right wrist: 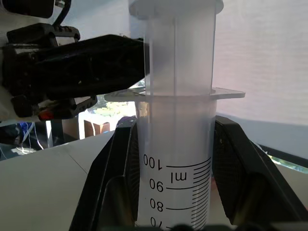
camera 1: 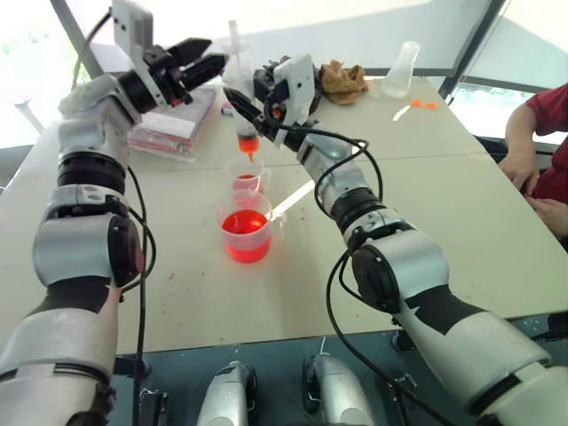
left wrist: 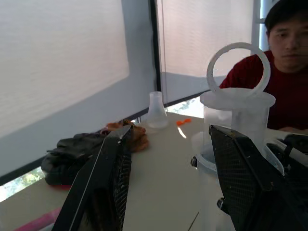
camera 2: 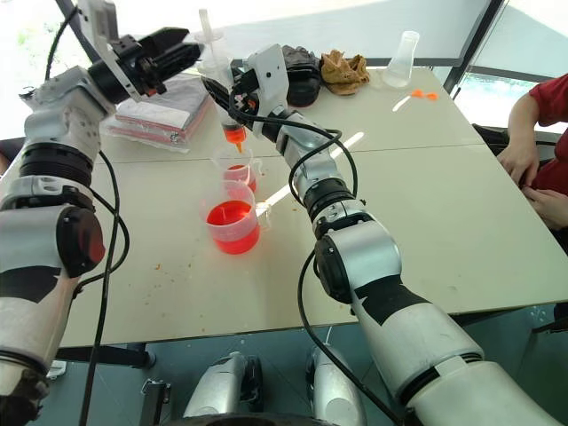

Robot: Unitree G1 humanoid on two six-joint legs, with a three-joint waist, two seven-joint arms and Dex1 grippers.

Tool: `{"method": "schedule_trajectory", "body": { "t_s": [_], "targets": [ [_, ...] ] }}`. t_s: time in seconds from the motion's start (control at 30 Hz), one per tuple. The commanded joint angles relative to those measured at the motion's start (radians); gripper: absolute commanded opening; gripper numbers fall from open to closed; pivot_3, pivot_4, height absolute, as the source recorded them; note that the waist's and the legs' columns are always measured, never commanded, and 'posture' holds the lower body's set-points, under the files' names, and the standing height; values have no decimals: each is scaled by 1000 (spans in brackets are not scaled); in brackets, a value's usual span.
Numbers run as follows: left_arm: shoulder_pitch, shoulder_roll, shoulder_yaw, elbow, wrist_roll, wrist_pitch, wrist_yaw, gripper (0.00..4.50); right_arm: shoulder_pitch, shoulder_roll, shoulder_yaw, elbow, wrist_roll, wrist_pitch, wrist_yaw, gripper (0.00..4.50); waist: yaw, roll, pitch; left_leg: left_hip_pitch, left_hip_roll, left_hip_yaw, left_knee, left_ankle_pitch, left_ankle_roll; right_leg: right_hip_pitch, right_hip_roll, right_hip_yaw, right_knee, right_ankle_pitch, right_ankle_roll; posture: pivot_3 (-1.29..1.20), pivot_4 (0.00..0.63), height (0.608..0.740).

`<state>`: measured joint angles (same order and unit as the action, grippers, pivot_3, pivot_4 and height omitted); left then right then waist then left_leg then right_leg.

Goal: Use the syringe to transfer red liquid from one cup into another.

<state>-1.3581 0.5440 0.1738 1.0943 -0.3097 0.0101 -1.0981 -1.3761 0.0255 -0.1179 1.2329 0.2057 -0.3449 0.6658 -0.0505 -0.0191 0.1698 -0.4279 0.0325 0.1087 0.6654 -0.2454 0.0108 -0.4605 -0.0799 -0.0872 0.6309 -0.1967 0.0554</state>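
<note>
My right gripper (camera 1: 241, 105) is shut on the barrel of the syringe (right wrist: 175, 144), holding it upright. The syringe's lower end holds red liquid (camera 1: 248, 142), and its orange tip hangs just over the smaller cup (camera 1: 246, 173), which has a little red in it. The larger beaker (camera 1: 246, 226), nearer me, is about half full of red liquid. My left gripper (camera 1: 213, 53) is open, level with the syringe's top. The white plunger with its ring (left wrist: 238, 67) stands just ahead of the open fingers (left wrist: 108, 173), untouched.
A stack of pink books (camera 1: 173, 124) lies at the left. A brown cloth (camera 1: 343, 82), a dark bundle (camera 2: 306, 75) and a clear conical flask (camera 1: 401, 69) sit at the table's far side. A person in red (camera 1: 541, 151) sits at the right edge.
</note>
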Motion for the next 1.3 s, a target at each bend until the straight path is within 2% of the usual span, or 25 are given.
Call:
{"method": "schedule_trajectory", "body": {
  "t_s": [0.03, 0.57, 0.93, 1.3],
  "targets": [
    [-58, 6, 15, -1, 6, -27, -19, 2585, -21, 20, -5, -20, -12, -24, 12, 1508, 1, 0, 0, 0, 0, 0, 0, 0, 0, 0, 0, 0, 0, 0, 0, 0, 150, 740],
    [-66, 115, 48, 24, 34, -57, 2, 2585, -13, 48, -17, -22, -31, -25, 27, 1508, 5, 0, 0, 0, 0, -1, 0, -1, 2, 0, 0, 0, 0, 0, 0, 0, 150, 740],
    [-63, 85, 63, -27, -1, 32, -101, 2585, -6, 51, -16, -16, -47, -23, 22, 1508, 6, 0, 0, 0, 0, -1, 0, 0, 0, 1, -1, 0, 0, 0, 0, 0, 150, 740],
    [-48, 96, 61, -67, -3, 84, -151, 2585, 1, 44, -14, -3, -68, -23, 7, 1508, 5, 0, 0, 0, 0, -1, 0, 0, 0, 1, 0, 0, 0, 0, 0, 0, 150, 740]
  ]
}}
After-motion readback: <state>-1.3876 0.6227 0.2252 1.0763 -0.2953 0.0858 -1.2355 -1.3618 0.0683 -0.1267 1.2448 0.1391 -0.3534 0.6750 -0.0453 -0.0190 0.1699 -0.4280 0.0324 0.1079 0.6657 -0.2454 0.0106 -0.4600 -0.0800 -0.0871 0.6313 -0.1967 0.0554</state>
